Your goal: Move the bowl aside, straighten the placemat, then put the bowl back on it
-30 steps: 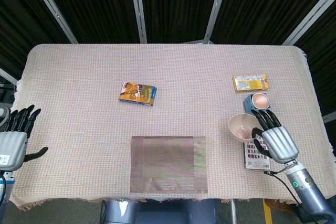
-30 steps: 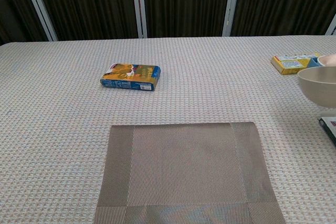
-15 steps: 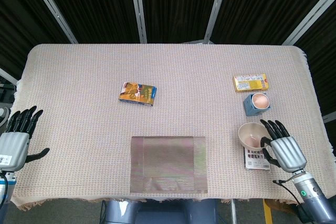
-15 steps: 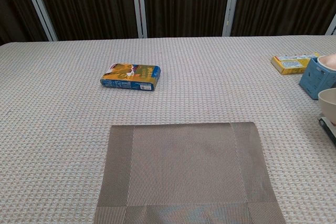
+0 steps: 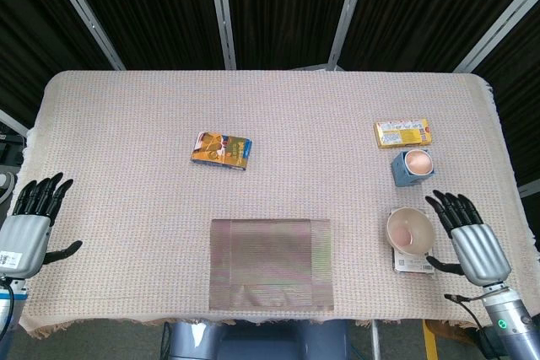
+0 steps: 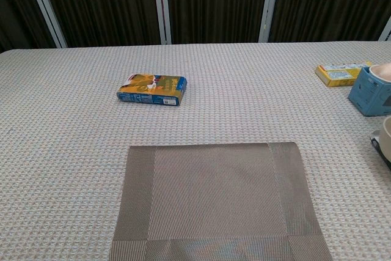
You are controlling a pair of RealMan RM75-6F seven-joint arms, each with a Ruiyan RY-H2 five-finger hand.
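The bowl (image 5: pixel 410 229) is sitting upright on a small card or booklet with a coloured grid (image 5: pixel 413 263) at the near right of the table (image 5: pixel 126 124), well apart from the placemat (image 5: pixel 271 263). In the chest view only a sliver of the bowl (image 6: pixel 386 137) is showing at the right edge. The placemat (image 6: pixel 214 197) is lying flat at the near middle of the table, its edges running roughly square to the table's near edge, with nothing resting on it.

The right hand (image 5: pixel 472 238) is hovering just to the right of the bowl, fingers spread wide and pointing toward the far side, holding nothing; whether the thumb is touching the card cannot be told. The left hand (image 5: pixel 29 225) is hanging at the near left edge of the table, fingers likewise spread and empty.

A blue cup-like holder with a pink top (image 5: pixel 412 166) is standing just beyond the bowl, and a yellow box (image 5: pixel 403 132) is lying farther back on the right. A yellow-and-blue packet (image 5: pixel 222 150) is lying left of centre, beyond the placemat.
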